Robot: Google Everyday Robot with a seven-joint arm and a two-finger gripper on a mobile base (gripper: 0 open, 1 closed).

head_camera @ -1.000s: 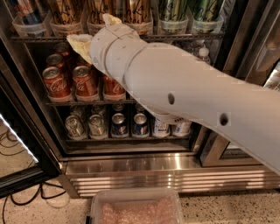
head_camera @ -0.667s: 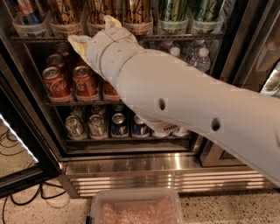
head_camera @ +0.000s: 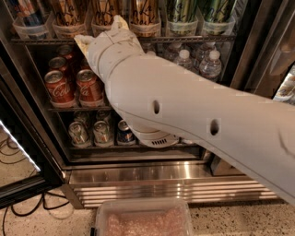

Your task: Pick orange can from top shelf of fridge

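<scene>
Nearest, well below the top shelf (head_camera: pixel 193 38), a plastic tub (head_camera: pixel 143 216) sits on the floor in front of the fridge (head_camera: pixel 161 177). The white arm (head_camera: pixel 193 115) slants up from the lower right toward the top shelf and hides much of the racks under it. Red cola cans (head_camera: pixel 73 85) stand on the rack just below the top shelf.

The gripper (head_camera: pixel 100 31) is at the front edge of the top shelf. The orange can (head_camera: pixel 105 9) stands on that shelf in a clear tray, just behind the gripper. Like cans stand on either side, and green cans (head_camera: pixel 198 9) further right.

The step in hand looks like the reach-in. The gripper should rise clear of the shelf edge, centre on the one can and go straight in. That should keep it off the neighbours before it closes above the tray.

The gripper's two pale tips look spread fairly wide, and it holds nothing that I can see.
</scene>
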